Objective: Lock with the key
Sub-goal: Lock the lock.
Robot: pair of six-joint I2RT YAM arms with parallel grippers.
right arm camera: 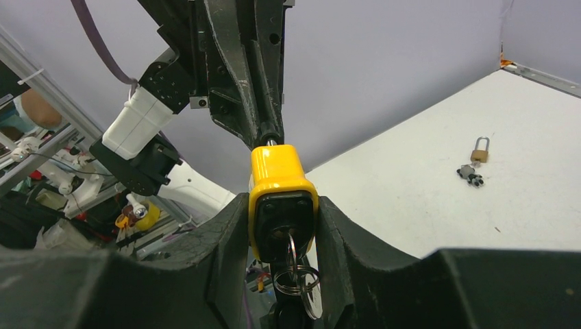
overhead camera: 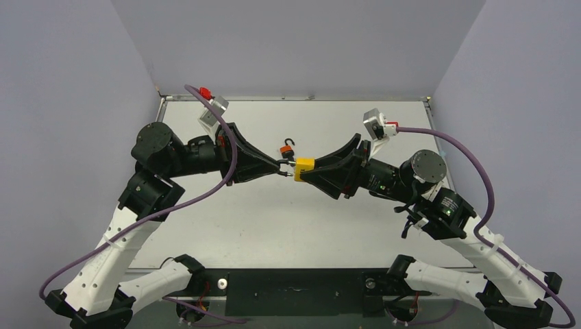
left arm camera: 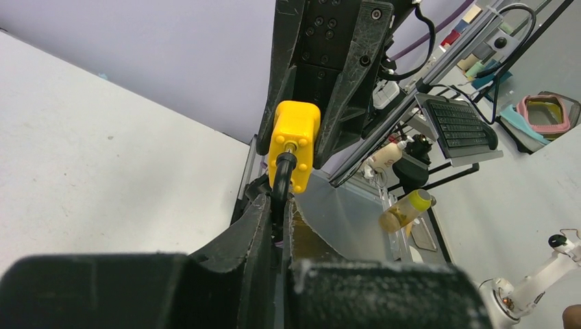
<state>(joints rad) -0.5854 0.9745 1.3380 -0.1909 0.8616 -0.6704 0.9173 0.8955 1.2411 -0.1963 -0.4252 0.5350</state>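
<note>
A yellow padlock (overhead camera: 303,168) hangs in mid-air over the middle of the table, held between both arms. My right gripper (right arm camera: 283,212) is shut on the padlock's yellow body (right arm camera: 277,181), one finger on each side. A key (right arm camera: 288,241) sits in the keyhole on its black underside, with key rings (right arm camera: 296,277) dangling below. My left gripper (left arm camera: 282,199) is shut on the padlock's black shackle (left arm camera: 283,175), which rises to the yellow body (left arm camera: 294,140). In the top view the left gripper (overhead camera: 283,169) meets the padlock from the left.
A small orange padlock (overhead camera: 288,148) with a keyring (right arm camera: 470,175) lies on the white table (overhead camera: 274,226) just behind the grippers. Grey walls close the table on three sides. A keyboard (left arm camera: 462,123) and a bottle (left arm camera: 405,209) sit beyond the table.
</note>
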